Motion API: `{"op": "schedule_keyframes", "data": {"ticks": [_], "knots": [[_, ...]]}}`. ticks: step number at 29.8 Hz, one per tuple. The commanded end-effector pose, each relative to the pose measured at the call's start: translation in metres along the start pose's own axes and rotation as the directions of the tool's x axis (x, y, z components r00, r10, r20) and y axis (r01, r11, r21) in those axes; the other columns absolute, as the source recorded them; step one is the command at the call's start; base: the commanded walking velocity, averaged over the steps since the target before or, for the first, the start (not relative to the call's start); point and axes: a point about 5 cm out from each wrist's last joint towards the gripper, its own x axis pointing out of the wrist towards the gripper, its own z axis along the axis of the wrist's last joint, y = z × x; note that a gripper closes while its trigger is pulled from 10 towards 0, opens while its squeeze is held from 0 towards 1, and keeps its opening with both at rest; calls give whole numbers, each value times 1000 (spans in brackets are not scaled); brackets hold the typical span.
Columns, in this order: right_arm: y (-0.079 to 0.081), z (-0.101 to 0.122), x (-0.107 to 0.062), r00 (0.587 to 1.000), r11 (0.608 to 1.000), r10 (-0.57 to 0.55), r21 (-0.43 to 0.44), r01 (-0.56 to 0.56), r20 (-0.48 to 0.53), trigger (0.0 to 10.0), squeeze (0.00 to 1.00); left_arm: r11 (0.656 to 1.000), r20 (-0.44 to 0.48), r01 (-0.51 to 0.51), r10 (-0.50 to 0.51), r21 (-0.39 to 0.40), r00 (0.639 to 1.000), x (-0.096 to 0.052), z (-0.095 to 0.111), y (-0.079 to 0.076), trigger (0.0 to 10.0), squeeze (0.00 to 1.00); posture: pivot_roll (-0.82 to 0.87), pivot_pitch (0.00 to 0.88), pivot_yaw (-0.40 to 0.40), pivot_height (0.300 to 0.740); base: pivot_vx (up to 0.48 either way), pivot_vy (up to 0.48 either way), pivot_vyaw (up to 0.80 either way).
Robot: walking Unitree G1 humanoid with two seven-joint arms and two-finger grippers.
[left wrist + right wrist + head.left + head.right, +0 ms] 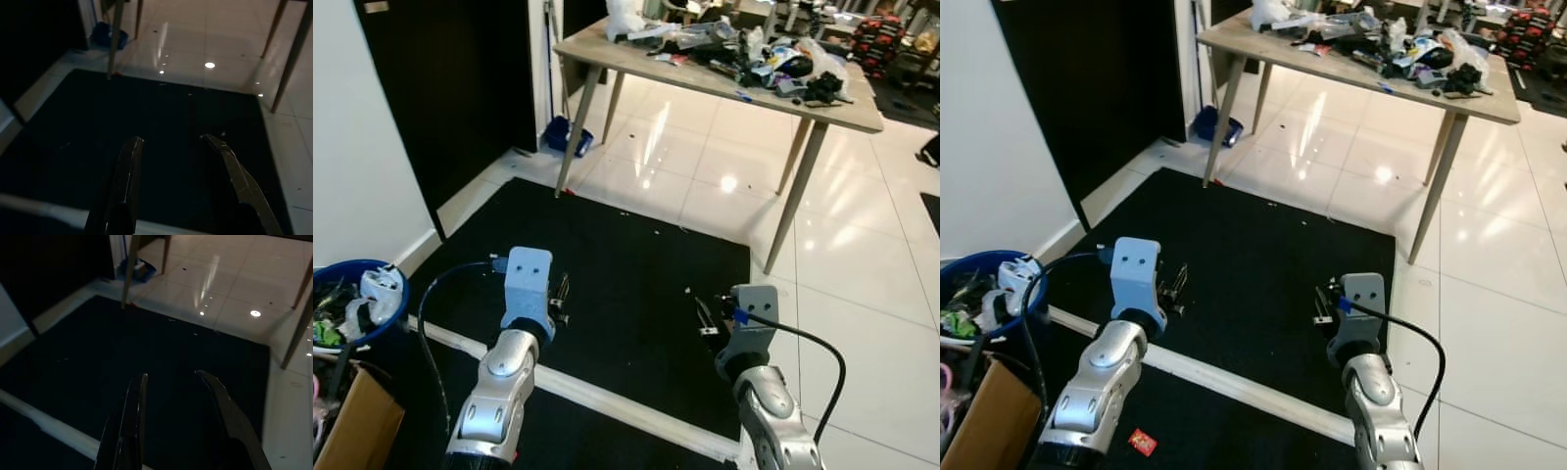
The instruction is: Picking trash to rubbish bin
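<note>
Nearest the robot, a small red wrapper (1142,443) lies on the dark floor just this side of a pale strip (1234,385) that crosses under both arms; there is a light mark on the wrapper, too small to read. At the left edge a brown cardboard box (352,423) is cut off by the frame, and touching it behind stands the blue rubbish bin (374,271), stuffed with white and green scraps that I can't tell apart; no label shows on it. Both arms reach forward over the black mat (626,284). The left gripper (176,164) hangs above the mat with its two fingers spread apart and nothing between them, and the right gripper (178,399) matches it, fingers parted and bare. A few pale specks (688,290) dot the mat near the right gripper, too small to identify. Beyond the mat, glossy white tiles (862,294) reflect ceiling lights. Against the dark wall by a table leg sits a blue dustpan-like object (566,135), partly hidden. Farthest off, the wooden table (705,78) carries a heap of dark and plastic clutter (773,54), its far side cut off, with no writing legible.
</note>
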Motion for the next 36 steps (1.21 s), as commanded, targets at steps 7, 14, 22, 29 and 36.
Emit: {"op": "schedule_keyframes", "data": {"ticks": [7,14,22,29,36], "knots": [[3,1,0,1000,1000,12,-8,-12,8,10000,0,1000,-14,-7,6,-11,1000,-2,-3,1,10000,0,-29,124,-62,740,311,0,0],[3,1,0,1000,1000,19,-11,-19,6,10000,0,1000,-13,-7,7,-15,1000,-3,-3,1,10000,0,-27,125,-64,740,309,0,0],[4,0,-1,1000,1000,16,-10,-16,6,10000,0,1000,-15,-7,7,-13,1000,-3,-4,1,10000,0,-25,126,-66,740,309,0,0],[3,1,-1,1000,1000,8,11,-8,11,10000,0,1000,-18,-2,2,-11,1000,-4,-4,0,10000,0,-26,128,-65,740,310,0,0],[3,0,-1,1000,1000,6,14,-6,8,10000,0,1000,-18,0,-1,-8,1000,-3,-4,-1,10000,0,-27,123,-61,740,309,0,-430]]}}
